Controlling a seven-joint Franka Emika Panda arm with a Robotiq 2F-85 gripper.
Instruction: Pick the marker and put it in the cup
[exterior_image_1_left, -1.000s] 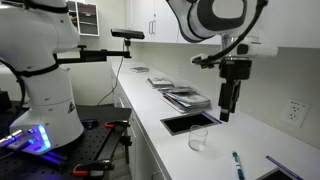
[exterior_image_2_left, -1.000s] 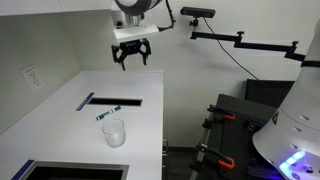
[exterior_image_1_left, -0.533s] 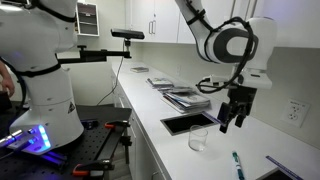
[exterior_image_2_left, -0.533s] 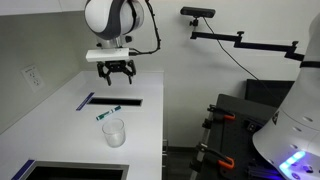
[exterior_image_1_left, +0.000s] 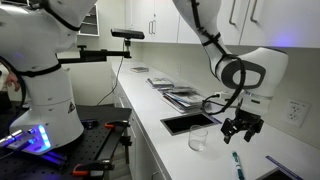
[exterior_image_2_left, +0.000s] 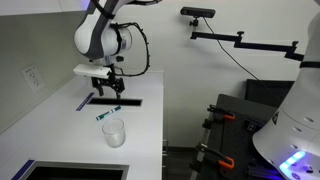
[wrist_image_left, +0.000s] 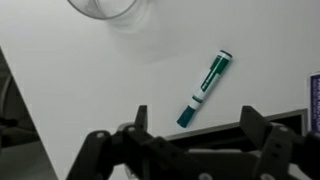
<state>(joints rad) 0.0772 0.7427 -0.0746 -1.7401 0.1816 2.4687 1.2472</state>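
Note:
The teal-green marker (wrist_image_left: 205, 88) with a whitish band lies flat on the white counter, seen in the wrist view just ahead of my gripper and between its fingers' line. It also shows in both exterior views (exterior_image_1_left: 237, 165) (exterior_image_2_left: 108, 113). The clear cup (exterior_image_1_left: 198, 138) (exterior_image_2_left: 113, 131) stands upright on the counter a short way from the marker; its rim shows at the top of the wrist view (wrist_image_left: 107, 8). My gripper (wrist_image_left: 196, 124) (exterior_image_1_left: 241, 128) (exterior_image_2_left: 104, 85) is open and empty, hovering well above the marker.
A black rectangular opening is set into the counter beside the marker. A dark bluish stick (exterior_image_1_left: 284, 166) lies near the wall. Papers (exterior_image_1_left: 178, 95) are stacked farther along. A wall outlet (exterior_image_1_left: 296, 113) is close by. The counter edge drops off beside the cup.
The arm has come down from high above the counter but is still well above the marker. The gripper stays open. Marker and cup have not moved.

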